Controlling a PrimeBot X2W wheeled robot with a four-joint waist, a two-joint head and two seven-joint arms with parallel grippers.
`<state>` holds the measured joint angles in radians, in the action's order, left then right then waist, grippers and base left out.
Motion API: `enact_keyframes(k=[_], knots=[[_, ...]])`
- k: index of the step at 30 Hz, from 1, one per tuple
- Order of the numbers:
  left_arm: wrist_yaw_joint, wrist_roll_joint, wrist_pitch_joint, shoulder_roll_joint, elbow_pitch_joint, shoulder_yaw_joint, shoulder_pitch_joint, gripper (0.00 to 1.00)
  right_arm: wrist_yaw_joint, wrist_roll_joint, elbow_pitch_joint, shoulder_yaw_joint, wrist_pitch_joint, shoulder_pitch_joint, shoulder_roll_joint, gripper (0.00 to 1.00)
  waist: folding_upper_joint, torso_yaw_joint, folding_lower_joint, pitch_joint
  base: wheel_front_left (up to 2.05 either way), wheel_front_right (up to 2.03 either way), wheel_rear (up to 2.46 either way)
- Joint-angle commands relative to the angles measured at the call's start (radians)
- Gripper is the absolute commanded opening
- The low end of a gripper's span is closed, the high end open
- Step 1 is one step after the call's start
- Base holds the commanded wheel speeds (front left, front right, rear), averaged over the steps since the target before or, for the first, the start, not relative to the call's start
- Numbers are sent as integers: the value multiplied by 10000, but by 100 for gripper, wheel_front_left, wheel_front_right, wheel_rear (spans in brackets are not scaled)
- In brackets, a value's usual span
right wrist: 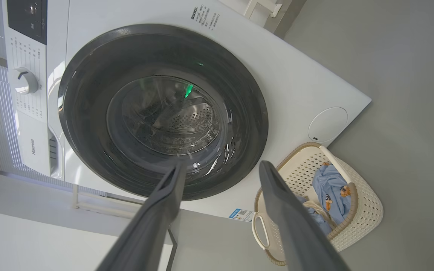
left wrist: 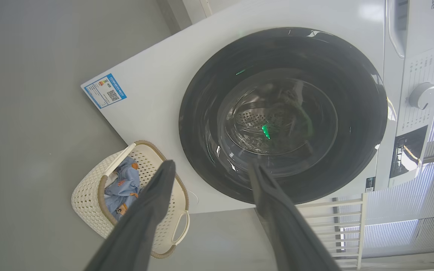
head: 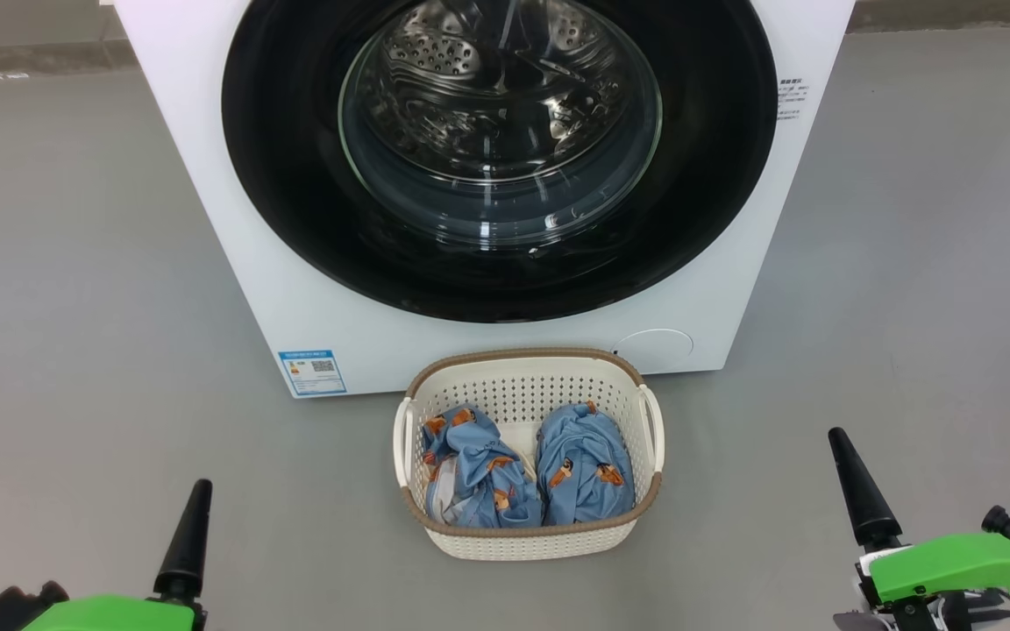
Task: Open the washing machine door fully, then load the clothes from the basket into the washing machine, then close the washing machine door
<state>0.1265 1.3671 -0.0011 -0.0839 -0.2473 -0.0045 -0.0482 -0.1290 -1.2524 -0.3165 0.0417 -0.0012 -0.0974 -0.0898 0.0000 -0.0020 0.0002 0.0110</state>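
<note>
The washing machine (head: 295,298) stands on the grey floor directly ahead of the robot, its front panel facing the head camera. The washing machine door (head: 500,140) is shut: its black rim lies flush against the front panel, and the steel drum shows only through the glass bowl. The task therefore stands at its first step, door opening, with no contact made. The basket (head: 527,355) sits on the floor just in front of the machine, below the door and centred between the arms. The clothes (head: 579,469), two blue printed bundles, lie side by side inside it. The left gripper (left wrist: 211,165) and the right gripper (right wrist: 222,165) hang low and well apart from the machine, each with fingers spread wide and nothing between them. The next move likely calls for raising one arm to the door rim and hooking its release edge. No handle recess can be made out, so which side the door opens from cannot be told.
</note>
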Motion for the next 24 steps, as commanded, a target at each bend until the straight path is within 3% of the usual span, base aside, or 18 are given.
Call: enact_keyframes(k=[1, 24], knots=[[21, -341, -106, -291, 361, 74, -503, 100, -6, 392, 299, -147, -122, -512, -170, 100, 0, -2, -1, 1, 0, 0, 0], [27, -3487, -784, -851, 749, -332, -624, 100, -9, 3752, 575, -505, -794, -745, -455, 100, 0, -28, -1, -32, 0, 0, 0]])
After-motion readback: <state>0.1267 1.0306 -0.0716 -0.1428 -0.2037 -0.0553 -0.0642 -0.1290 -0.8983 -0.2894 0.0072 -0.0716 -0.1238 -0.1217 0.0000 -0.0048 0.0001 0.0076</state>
